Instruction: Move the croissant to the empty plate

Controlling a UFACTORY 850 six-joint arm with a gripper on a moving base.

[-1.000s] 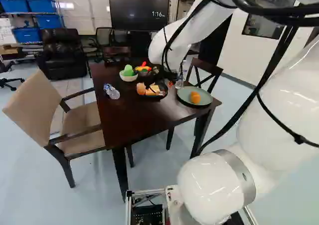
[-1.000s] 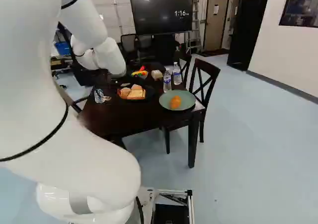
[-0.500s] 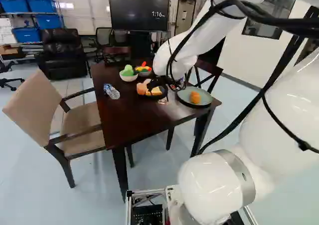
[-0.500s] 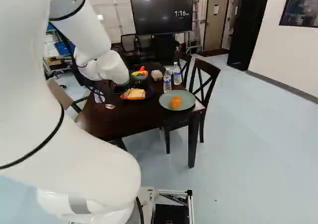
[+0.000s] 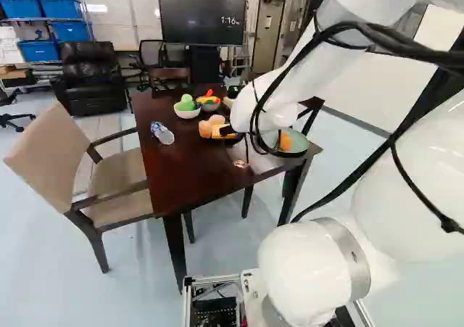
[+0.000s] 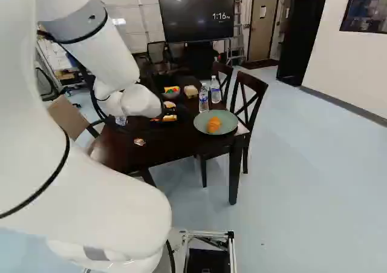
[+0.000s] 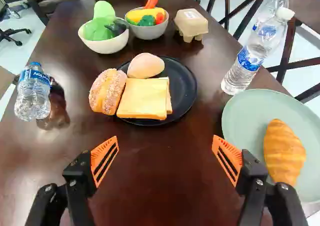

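Note:
My gripper [image 6: 139, 141] is partly hidden by the arm in the right base view, with an orange pad visible over the table. In the wrist view the gripper [image 7: 165, 141] stands open, nothing between its fingers. The golden-brown croissant [image 7: 284, 152] lies on the pale green plate [image 7: 243, 117], beside and beyond one finger. Ahead of the gripper, a black plate [image 7: 188, 89] holds a sugared bun [image 7: 107, 91], a smooth roll [image 7: 145, 65] and bread slices with a yellow slice [image 7: 143, 96] on top. No bare plate shows.
On the dark table [image 5: 174, 175] stand two water bottles [image 7: 248, 61] behind the green plate. Another bottle [image 7: 33, 93] lies across from them. A green-filled bowl [image 7: 104, 44], a vegetable bowl [image 7: 150, 31] and a small carton [image 7: 191, 23] stand beyond the black plate. Chairs flank the table.
The arm has moved the gripper only a little, keeping it over the nearer tabletop. The base and the croissant have stayed put.

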